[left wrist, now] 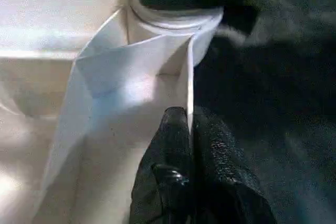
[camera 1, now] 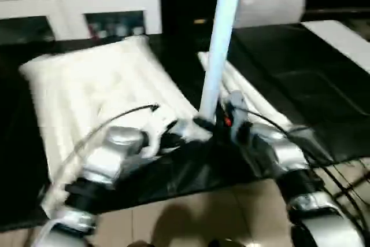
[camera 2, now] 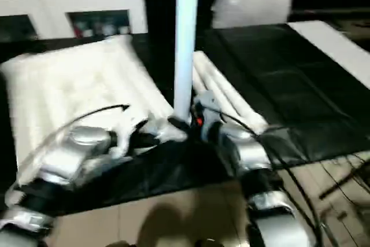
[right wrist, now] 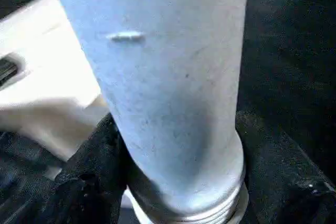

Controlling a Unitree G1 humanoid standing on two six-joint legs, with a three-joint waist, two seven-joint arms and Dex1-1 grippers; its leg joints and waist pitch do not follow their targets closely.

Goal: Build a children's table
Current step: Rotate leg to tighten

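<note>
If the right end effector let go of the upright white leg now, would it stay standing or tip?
Probably it would tip unless fully seated: the leg stands tall and narrow at the tabletop corner. It looks stiff and hollow, so likely light. Its smooth round tube would probably roll, like the spare legs lying beside it.

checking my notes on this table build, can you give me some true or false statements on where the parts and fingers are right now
1. A white leg stands upright at the near corner of the tabletop. True.
2. The right gripper has its fingers around the base of the upright leg. True.
3. The left gripper is wide open above the tabletop. False: its fingers are shut on a thin rib of the tabletop's underside.
4. The tabletop lies with its smooth face up. False: its ribbed underside faces up.
5. The spare legs stand upright too. False: they lie flat on the black work table, beside the tabletop.
</note>
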